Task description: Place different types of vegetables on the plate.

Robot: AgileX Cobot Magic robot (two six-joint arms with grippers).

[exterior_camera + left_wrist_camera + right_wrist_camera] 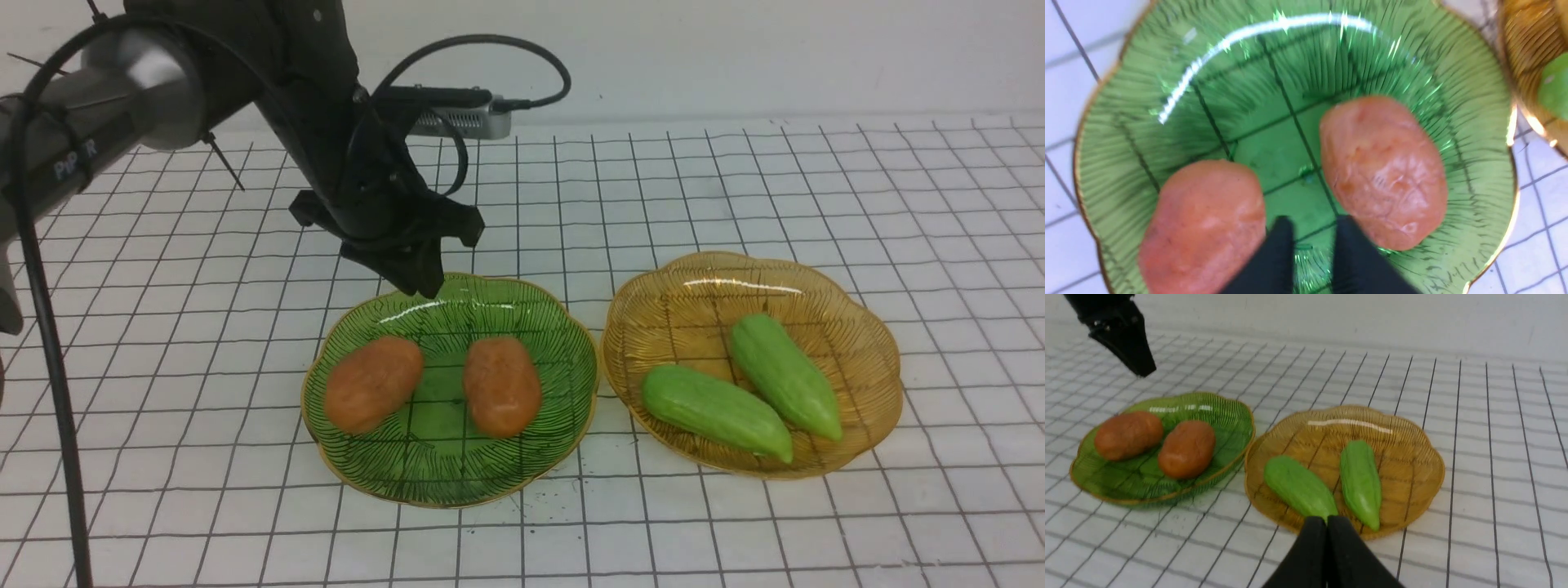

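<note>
Apparently finished: both orange-brown potatoes [374, 382] lie apart on the green plate [563, 343], both green gourds [715, 412] lie close together on the amber plate [873, 359], and the left gripper [420, 282], nearly closed and empty, hovers over the green plate's far rim.

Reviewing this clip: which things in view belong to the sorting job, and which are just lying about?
Job:
- two potatoes, on the green plate
- two gourds, on the amber plate
- left end effector, empty above the green plate

Lying about:
- grid cloth
</note>
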